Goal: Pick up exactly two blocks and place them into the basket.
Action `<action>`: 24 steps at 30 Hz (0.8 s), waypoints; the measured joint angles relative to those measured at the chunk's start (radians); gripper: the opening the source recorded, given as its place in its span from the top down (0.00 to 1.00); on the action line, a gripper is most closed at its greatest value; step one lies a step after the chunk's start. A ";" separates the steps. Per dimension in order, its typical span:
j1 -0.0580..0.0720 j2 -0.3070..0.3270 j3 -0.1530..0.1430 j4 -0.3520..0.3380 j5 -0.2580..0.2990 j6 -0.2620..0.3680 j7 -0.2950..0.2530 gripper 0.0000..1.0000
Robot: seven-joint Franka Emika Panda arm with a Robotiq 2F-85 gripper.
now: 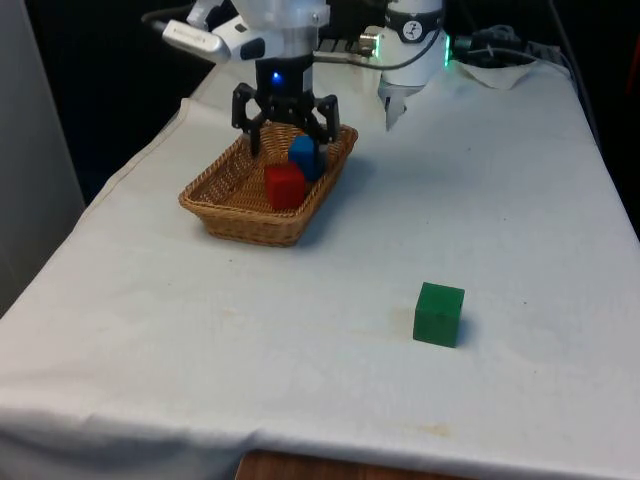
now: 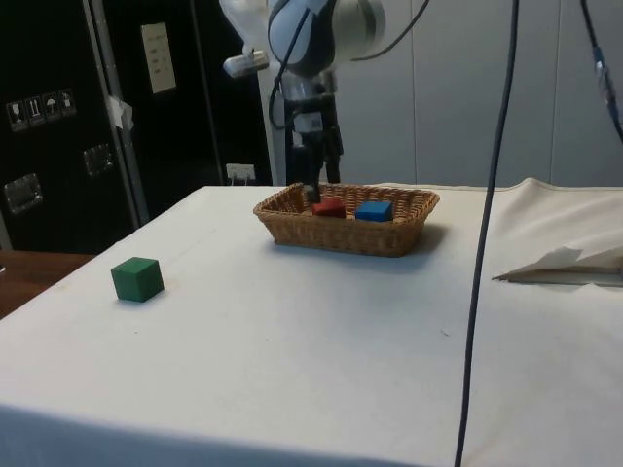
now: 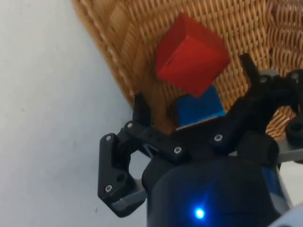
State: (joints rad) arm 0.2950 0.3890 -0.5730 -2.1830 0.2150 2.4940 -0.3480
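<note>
While over basket [image 1: 215,196]: gripper [image 1: 286,128] agape.

The basket [image 1: 240,205] is woven wicker, rough and ribbed. The red block [image 1: 284,186], blue block [image 1: 304,156] and green block [image 1: 439,314] look smooth and matt. A white cloth, soft and faintly creased, covers the desk [image 1: 200,340]. The end effector [image 1: 286,135] is matt black plastic.
</note>
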 measured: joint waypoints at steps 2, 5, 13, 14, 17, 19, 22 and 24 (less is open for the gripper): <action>0.002 -0.026 0.000 -0.012 -0.003 -0.005 0.005 0.00; 0.011 -0.061 0.004 -0.028 -0.022 -0.006 0.031 0.00; 0.031 -0.139 0.039 -0.052 -0.088 -0.023 0.127 0.00; 0.032 -0.143 0.044 -0.053 -0.091 -0.023 0.135 0.00; 0.035 -0.150 0.053 -0.054 -0.098 -0.023 0.150 0.00; 0.038 -0.158 0.063 -0.055 -0.104 -0.023 0.164 0.00; 0.041 -0.172 0.079 -0.058 -0.108 -0.023 0.183 0.00; 0.044 -0.186 0.097 -0.060 -0.120 -0.023 0.207 0.00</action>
State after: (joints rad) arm 0.3390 0.2030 -0.4760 -2.2430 0.0950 2.4710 -0.1410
